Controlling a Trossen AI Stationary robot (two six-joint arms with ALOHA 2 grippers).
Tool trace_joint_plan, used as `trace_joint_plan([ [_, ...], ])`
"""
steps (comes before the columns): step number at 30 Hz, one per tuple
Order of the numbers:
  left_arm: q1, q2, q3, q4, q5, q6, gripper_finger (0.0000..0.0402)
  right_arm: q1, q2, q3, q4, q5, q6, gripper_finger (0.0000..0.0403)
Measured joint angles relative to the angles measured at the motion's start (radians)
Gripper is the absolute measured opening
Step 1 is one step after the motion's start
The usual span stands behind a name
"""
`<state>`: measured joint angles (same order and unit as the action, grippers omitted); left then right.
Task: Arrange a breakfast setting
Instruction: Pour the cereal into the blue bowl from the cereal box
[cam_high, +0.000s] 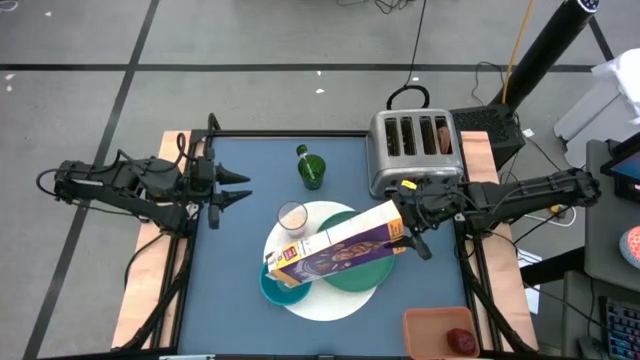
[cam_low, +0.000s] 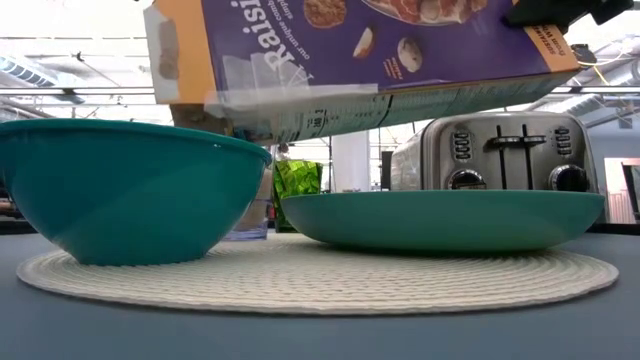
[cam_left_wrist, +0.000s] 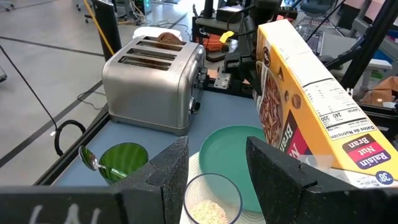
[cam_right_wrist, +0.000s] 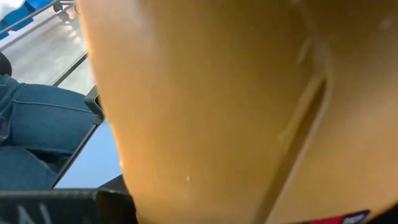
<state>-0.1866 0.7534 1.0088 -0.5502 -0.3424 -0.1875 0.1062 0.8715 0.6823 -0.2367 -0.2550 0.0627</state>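
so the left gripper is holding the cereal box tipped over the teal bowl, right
Not the left one. In the high view the right gripper holds the cereal box tipped over the teal bowl; the left gripper waits empty at the table's left.

The mat (cam_high: 330, 300) lies at the worktop's (cam_high: 240, 280) centre, carrying the plate (cam_high: 365, 272) at 3 o'clock, the bowl (cam_high: 272, 288) at 8 and the glass (cam_high: 292, 216) at 11. The cereal box (cam_high: 335, 247) hangs tilted above bowl and plate (clear of both). The cup (cam_high: 310, 171) stands at 12, the toaster (cam_high: 415, 150) at 1, the tray (cam_high: 425, 330) at 5.
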Motion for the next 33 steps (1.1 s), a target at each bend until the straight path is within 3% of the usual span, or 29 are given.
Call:
trace_joint_plan([
  [11,0.000,0.000,0.000,0.000,0.000,0.000,0.0168,0.000,-0.001,0.049,-0.004,-0.003,-0.029,0.0208],
  [19,0.000,0.000,0.000,0.000,0.000,0.000,0.0168,-0.003,0.018,0.138,-0.099,-0.004,-0.059,0.0208],
  [33,0.000,0.000,0.000,0.000,0.000,0.000,0.0168,-0.003,0.131,0.211,-0.173,-0.005,-0.134,0.0208],
])
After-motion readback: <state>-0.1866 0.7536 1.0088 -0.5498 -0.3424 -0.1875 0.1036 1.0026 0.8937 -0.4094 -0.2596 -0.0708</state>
